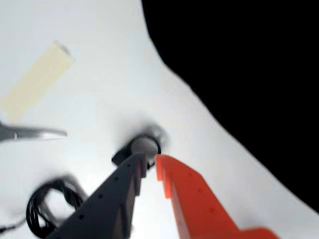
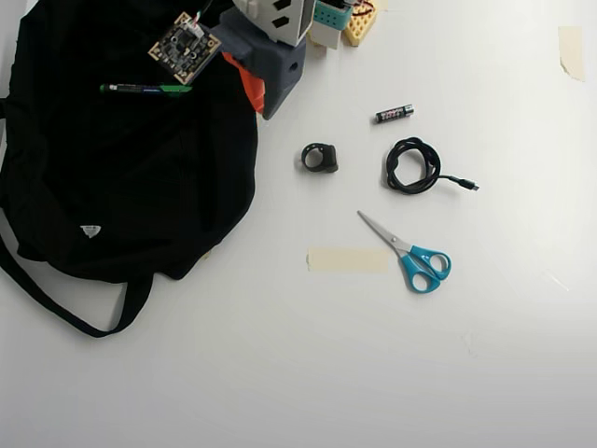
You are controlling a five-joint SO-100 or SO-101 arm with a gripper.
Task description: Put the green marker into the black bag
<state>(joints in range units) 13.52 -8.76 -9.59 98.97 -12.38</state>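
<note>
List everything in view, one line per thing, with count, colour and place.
black bag: one, black, left side of the overhead view
green marker: one, green and dark, lying on the bag
battery: one, black, upper middle
ring-shaped part: one, black, centre
coiled cable: one, black, right of the ring
scissors: one, blue handles, below the cable
tape strips: two, beige, centre and top right
gripper: one, black and orange, above the ring

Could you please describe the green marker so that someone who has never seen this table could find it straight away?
In the overhead view, start at the black bag, the large dark shape filling the upper left of the white table. The green marker lies flat on top of the bag's fabric near its upper edge. It is the only slim green stick there, unlike the short black battery out on the bare table.
</note>
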